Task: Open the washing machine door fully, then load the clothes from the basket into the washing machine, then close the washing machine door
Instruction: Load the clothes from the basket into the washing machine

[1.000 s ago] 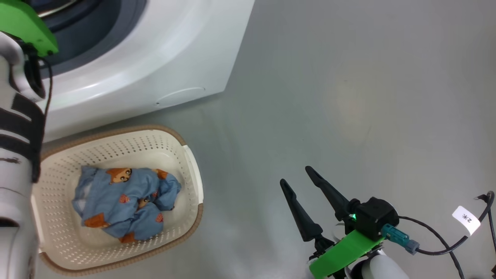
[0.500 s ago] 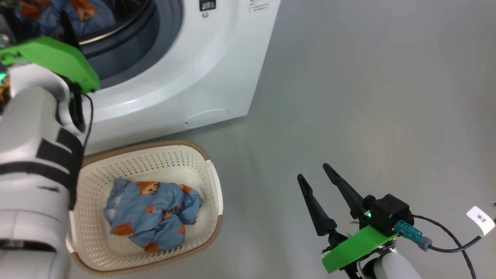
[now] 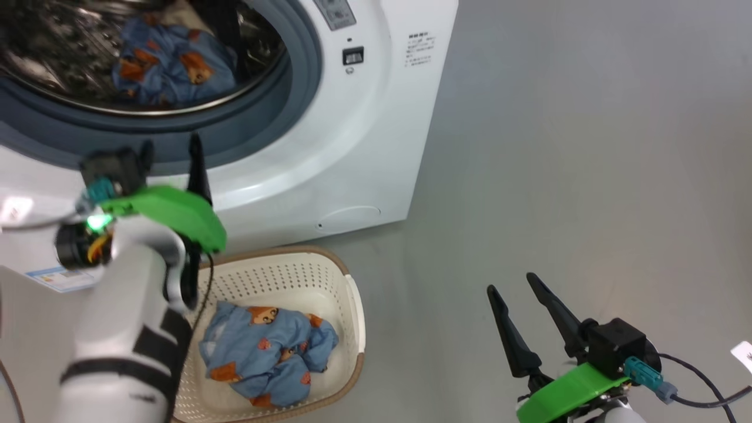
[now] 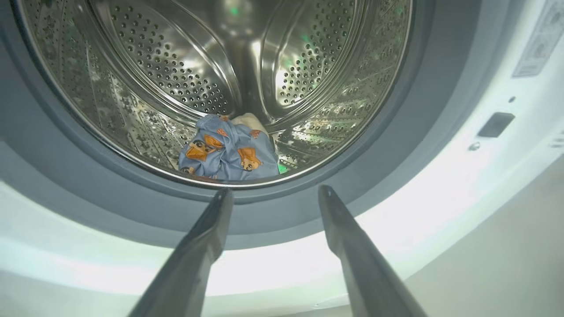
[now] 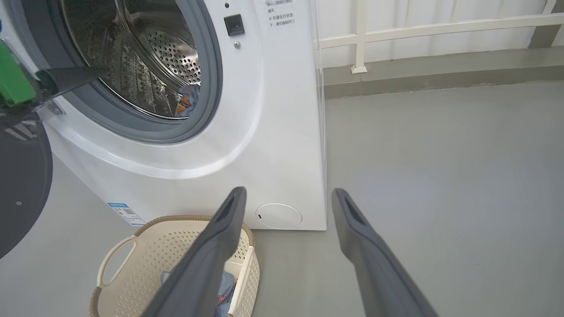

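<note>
The washing machine (image 3: pixel 352 135) stands with its drum open, and a blue bear-print garment (image 3: pixel 167 64) lies on the drum floor (image 4: pixel 229 152). My left gripper (image 3: pixel 170 145) hovers just outside the grey gasket (image 4: pixel 273 211), open and empty (image 4: pixel 275 190). Its dark finger (image 5: pixel 66 77) also shows in the right wrist view. The cream basket (image 3: pixel 352 311) sits on the floor below the machine with a second blue bear-print garment (image 3: pixel 267 352) inside. The black door (image 5: pixel 20 176) hangs open at the left. My right gripper (image 3: pixel 511 283) is open and empty over bare floor, right of the basket (image 5: pixel 288 190).
Grey floor (image 3: pixel 587 147) stretches to the right of the machine. A white railing and wall (image 5: pixel 440 31) run behind it. The round flap (image 5: pixel 279 215) and blue sticker (image 5: pixel 125 212) are low on the machine's front. Cables trail from my right wrist (image 3: pixel 699 388).
The head camera has tilted up, bringing the drum and the garment in it into view. My left gripper has drawn back from the drum opening, empty. The right gripper rose a little.
</note>
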You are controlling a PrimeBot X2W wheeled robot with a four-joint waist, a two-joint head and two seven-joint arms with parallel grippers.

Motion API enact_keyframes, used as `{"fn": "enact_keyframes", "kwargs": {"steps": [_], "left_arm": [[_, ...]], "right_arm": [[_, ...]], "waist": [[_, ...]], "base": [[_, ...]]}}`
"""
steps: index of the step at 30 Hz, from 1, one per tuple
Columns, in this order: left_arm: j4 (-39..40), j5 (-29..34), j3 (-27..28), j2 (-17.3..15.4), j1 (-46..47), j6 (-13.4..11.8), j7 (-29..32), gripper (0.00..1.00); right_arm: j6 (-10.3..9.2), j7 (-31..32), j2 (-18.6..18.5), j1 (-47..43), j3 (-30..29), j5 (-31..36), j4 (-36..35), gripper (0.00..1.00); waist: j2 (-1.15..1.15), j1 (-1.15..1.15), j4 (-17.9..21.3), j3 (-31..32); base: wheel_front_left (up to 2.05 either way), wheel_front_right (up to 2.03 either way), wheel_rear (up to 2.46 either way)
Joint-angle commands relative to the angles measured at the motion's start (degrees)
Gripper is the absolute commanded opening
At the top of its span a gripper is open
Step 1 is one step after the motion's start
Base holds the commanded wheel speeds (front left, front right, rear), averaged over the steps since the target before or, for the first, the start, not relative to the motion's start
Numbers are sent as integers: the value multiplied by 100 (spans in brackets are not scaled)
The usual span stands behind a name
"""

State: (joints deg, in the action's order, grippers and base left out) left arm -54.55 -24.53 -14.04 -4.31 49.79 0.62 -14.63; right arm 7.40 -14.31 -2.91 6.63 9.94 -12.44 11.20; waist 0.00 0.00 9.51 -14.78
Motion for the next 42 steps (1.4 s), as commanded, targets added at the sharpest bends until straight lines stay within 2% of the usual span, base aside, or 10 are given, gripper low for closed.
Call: {"fn": "enact_keyframes", "kwargs": {"steps": [1, 11, 17, 26, 33, 42], "left_arm": [[321, 85, 143, -163, -244, 24, -36, 100], [1733, 277, 219, -76, -1975, 217, -37, 100], [2491, 437, 344, -97, -2975, 238, -37, 100], [3501, 629, 958, -16, -4423, 179, -37, 100], [4076, 913, 1372, 79, -5033, 195, -37, 100], [4530, 991, 1883, 138, -5464, 187, -37, 100]], "right_arm": [[9, -69, 3, -105, 65, 117, -113, 100], [9, -69, 3, -417, -140, 275, -115, 100], [9, -69, 3, -564, -160, 320, -88, 100], [9, -69, -11, -806, -171, 380, -49, 100], [9, -69, -61, -930, -178, 391, -83, 100], [9, -69, -107, -1048, -236, 426, -151, 100]], "waist": [[0, 0, -164, 279], [0, 0, -252, 774], [0, 0, -235, 1016], [0, 0, -116, 1397], [0, 0, -95, 1471], [0, 0, 23, 1521]], "base": [[0, 0, 0], [0, 0, 0], [0, 0, 0], [0, 0, 0], [0, 0, 0], [0, 0, 0]]}}
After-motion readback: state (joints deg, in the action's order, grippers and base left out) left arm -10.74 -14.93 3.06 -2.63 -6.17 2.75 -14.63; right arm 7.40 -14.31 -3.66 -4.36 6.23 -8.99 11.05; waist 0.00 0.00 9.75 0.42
